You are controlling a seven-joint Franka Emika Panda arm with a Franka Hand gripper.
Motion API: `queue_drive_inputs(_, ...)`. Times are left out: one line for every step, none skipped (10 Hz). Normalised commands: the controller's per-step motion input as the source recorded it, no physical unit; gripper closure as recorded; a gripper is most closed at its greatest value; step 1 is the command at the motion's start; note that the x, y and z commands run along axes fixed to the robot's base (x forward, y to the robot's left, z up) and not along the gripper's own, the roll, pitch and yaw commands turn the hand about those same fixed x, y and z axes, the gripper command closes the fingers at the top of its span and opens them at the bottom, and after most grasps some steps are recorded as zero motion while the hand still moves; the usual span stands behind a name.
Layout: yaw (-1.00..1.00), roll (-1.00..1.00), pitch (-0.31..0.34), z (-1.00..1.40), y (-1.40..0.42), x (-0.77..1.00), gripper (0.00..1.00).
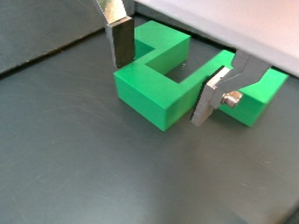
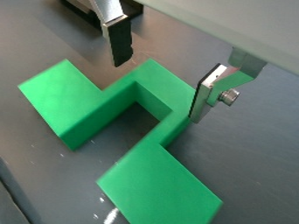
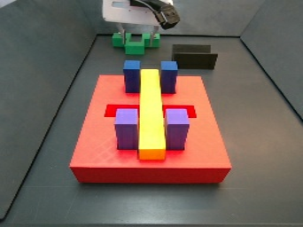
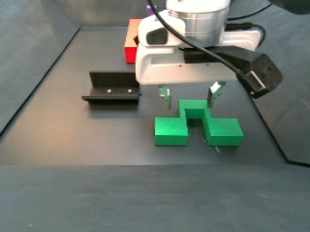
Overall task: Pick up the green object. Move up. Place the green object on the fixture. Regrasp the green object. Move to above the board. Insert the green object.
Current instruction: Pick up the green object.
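The gripper (image 4: pixel 189 91) hangs low over the green object (image 4: pixel 195 123), and its fingers (image 1: pixel 118 44) stand apart, one at each side of the U-shaped middle part. In both wrist views the gripper is wide open, so nothing is gripped. The green object (image 3: pixel 136 39) lies flat on the dark floor at the far end of the scene, beyond the board (image 3: pixel 151 142). The fixture (image 4: pixel 111 90) stands on the floor near the green object, not touching it. On the board lie a yellow bar (image 3: pixel 151 111), blue blocks (image 3: pixel 168 72) and purple blocks (image 3: pixel 127 129).
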Motion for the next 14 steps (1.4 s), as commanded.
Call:
queue_drive_inputs(-0.01, 0.0, 0.0, 0.0, -0.02, -0.09, 0.0)
queue_drive_inputs(-0.03, 0.01, 0.0, 0.0, -0.03, -0.09, 0.0)
queue_drive_inputs(-0.01, 0.01, 0.0, -0.25, 0.0, 0.0, 0.0)
queue_drive_inputs(0.0, 0.0, 0.0, -0.4, 0.0, 0.0, 0.0)
queue_drive_inputs(0.0, 0.0, 0.0, -0.36, 0.01, 0.0, 0.0)
queue_drive_inputs(0.0, 0.0, 0.0, -0.23, 0.0, 0.0, 0.0)
queue_drive_inputs(0.0, 0.0, 0.0, 0.0, 0.0, 0.0, 0.0)
queue_drive_inputs(0.0, 0.0, 0.0, 0.0, 0.0, 0.0, 1.0)
queue_drive_inputs(0.0, 0.0, 0.0, 0.0, 0.0, 0.0, 1.0)
queue_drive_inputs(0.0, 0.0, 0.0, 0.0, 0.0, 0.0, 1.0)
queue_drive_inputs(0.0, 0.0, 0.0, 0.0, 0.0, 0.0, 1.0)
queue_drive_inputs(0.0, 0.0, 0.0, 0.0, 0.0, 0.0, 1.0)
queue_drive_inputs(0.0, 0.0, 0.0, 0.0, 0.0, 0.0, 1.0)
queue_drive_inputs(0.0, 0.0, 0.0, 0.0, 0.0, 0.0, 1.0)
